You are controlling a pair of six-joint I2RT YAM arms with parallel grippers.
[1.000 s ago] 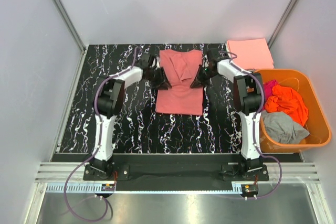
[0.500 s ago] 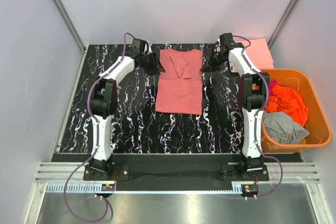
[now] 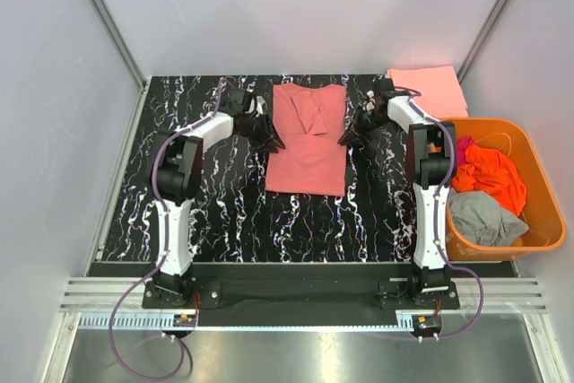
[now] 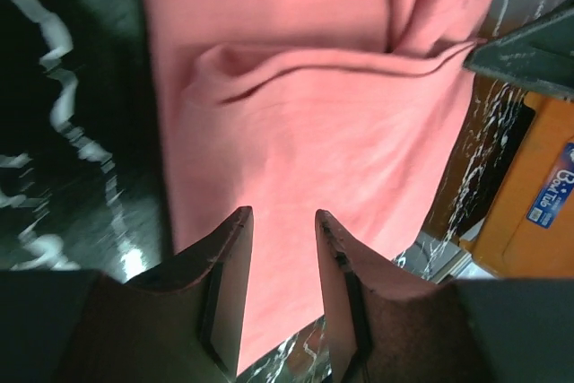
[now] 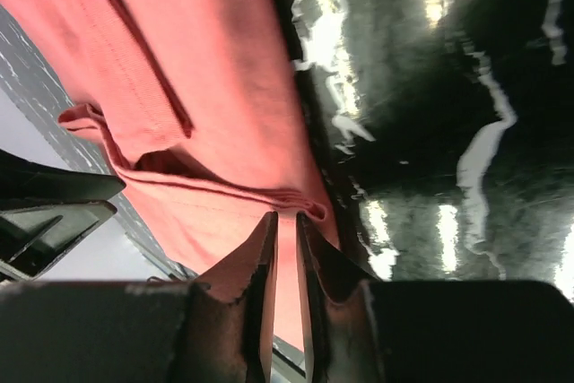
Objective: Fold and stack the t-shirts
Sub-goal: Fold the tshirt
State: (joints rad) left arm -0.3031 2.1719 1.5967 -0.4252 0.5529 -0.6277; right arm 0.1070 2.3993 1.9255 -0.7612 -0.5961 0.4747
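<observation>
The salmon t-shirt (image 3: 308, 145) lay upper middle on the surface (image 3: 224, 213), its long axis running top to bottom. The left claw (image 3: 272, 141), half open and empty, flanked its left edge. The right claw (image 3: 348, 138), nearly closed, met its right edge, but whether it had hold of the cloth I could not tell.

"Tub" label (image 4: 560, 187) on orange basket (image 4: 523, 226)

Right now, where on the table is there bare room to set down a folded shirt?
Bare table lies between the arm bases and the salmon shirt, and along its left edge beyond the left arm. The right is crowded: peach shirt, orange basket, right arm.
</observation>
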